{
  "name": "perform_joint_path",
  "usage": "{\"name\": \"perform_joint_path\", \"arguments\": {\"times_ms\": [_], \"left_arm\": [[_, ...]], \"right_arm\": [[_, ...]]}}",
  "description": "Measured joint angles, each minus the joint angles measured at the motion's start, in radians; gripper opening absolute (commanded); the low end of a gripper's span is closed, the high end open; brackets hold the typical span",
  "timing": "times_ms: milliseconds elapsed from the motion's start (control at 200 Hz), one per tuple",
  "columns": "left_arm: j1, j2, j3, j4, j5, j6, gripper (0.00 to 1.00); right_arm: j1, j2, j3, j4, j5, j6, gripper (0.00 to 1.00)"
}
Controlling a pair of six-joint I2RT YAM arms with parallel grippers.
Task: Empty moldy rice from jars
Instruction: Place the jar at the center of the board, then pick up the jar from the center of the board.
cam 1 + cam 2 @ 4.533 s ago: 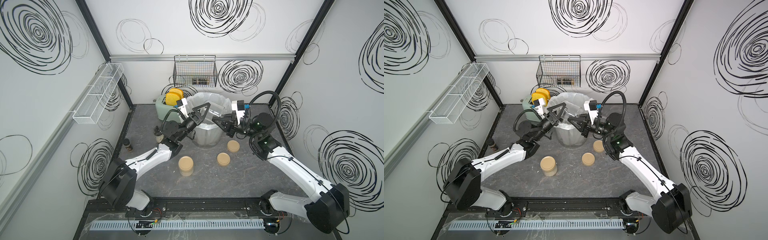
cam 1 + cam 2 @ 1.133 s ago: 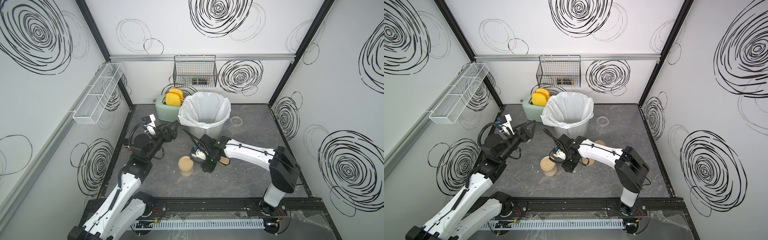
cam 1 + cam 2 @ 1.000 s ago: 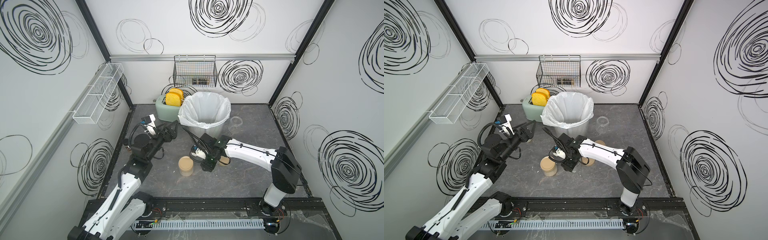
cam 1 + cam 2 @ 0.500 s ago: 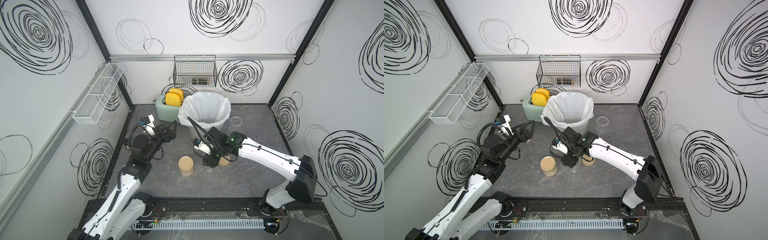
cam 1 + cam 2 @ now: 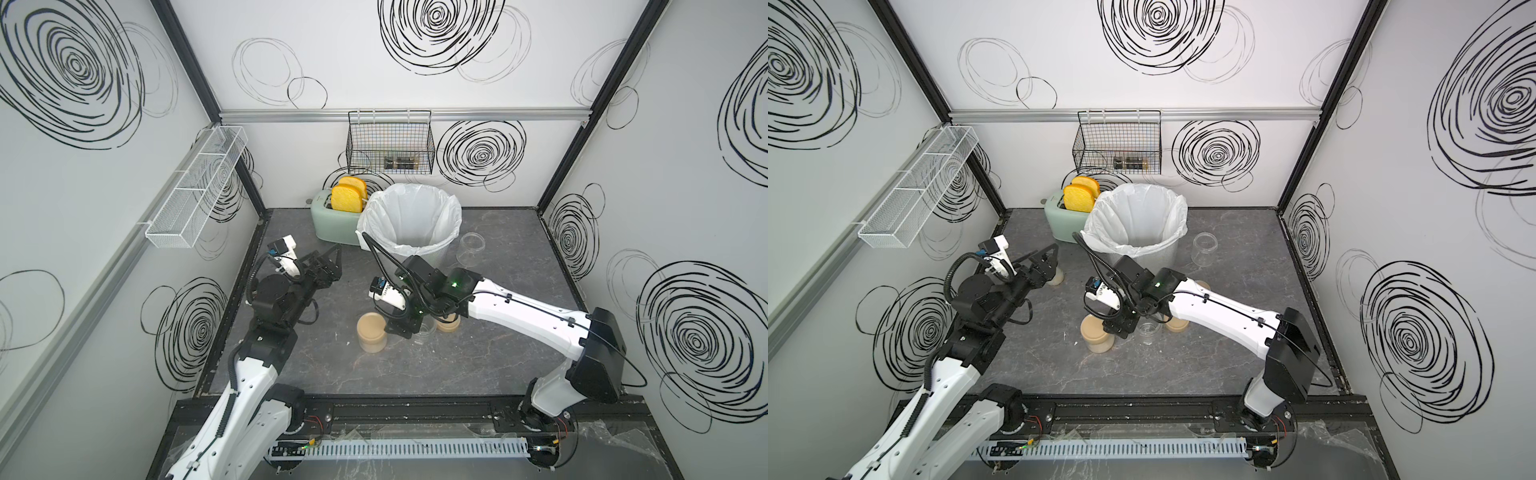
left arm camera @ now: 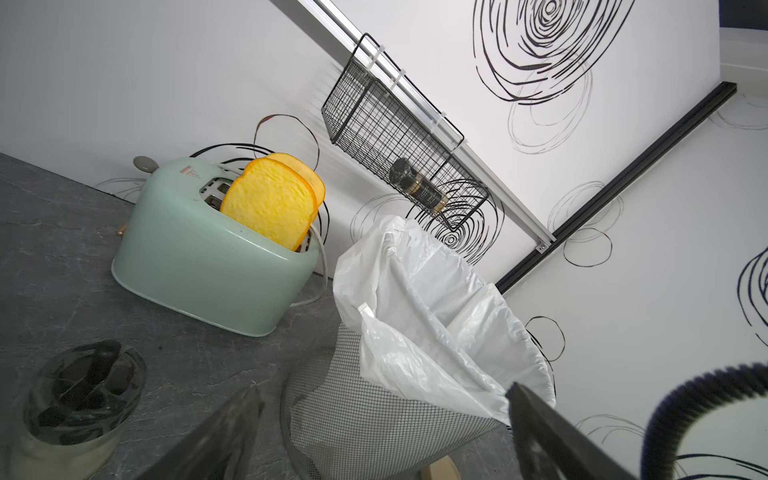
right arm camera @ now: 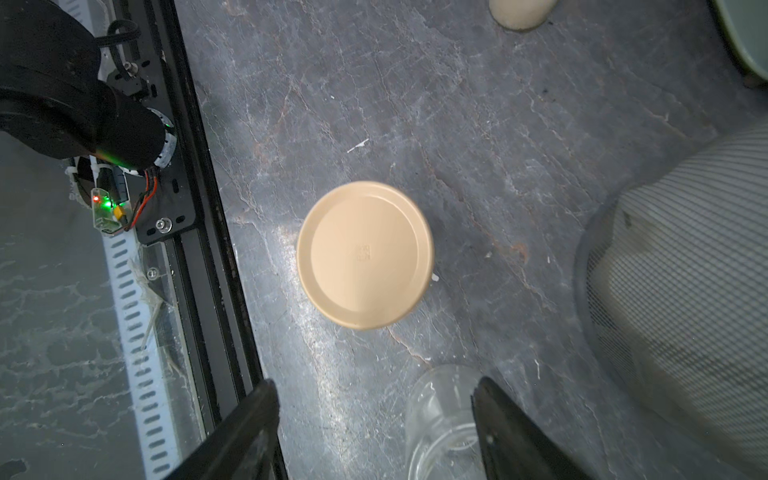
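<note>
Noted right end effector [image 7: 373, 382] higher off the desk [image 5: 498, 257] than a second ago, jaws spread wide, gripping nothing. Found empty jar [image 7: 440, 415] upright just beneath, against one finger; contact unclear. Spotted moldy rice [image 5: 372, 344] inside lidded jar [image 5: 371, 330] just beside, upright on desk. Logged left end effector [image 5: 336, 262] likewise spread, empty, hovering near bin [image 5: 374, 216].
</note>
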Motion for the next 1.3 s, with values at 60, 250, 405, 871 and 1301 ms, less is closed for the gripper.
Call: {"name": "perform_joint_path", "arguments": {"times_ms": [60, 250, 405, 871, 1301], "left_arm": [[0.021, -0.004, 0.0, -0.01, 0.004, -0.003, 0.96], [0.073, -0.014, -0.003, -0.019, 0.025, -0.011, 0.96], [0.081, -0.016, -0.008, -0.023, 0.034, -0.017, 0.96], [0.097, -0.01, -0.01, -0.023, 0.046, -0.026, 0.96], [0.11, -0.031, -0.058, -0.014, 0.067, -0.059, 0.96]], "right_arm": [[0.003, 0.019, 0.0, 0.021, -0.002, 0.001, 0.8], [0.01, 0.081, 0.021, 0.061, -0.007, -0.003, 0.83], [0.017, 0.134, 0.057, 0.066, -0.011, -0.007, 0.85], [0.046, 0.249, 0.119, 0.056, -0.005, -0.017, 0.89], [0.048, 0.265, 0.119, 0.06, -0.005, -0.016, 0.9]]}}
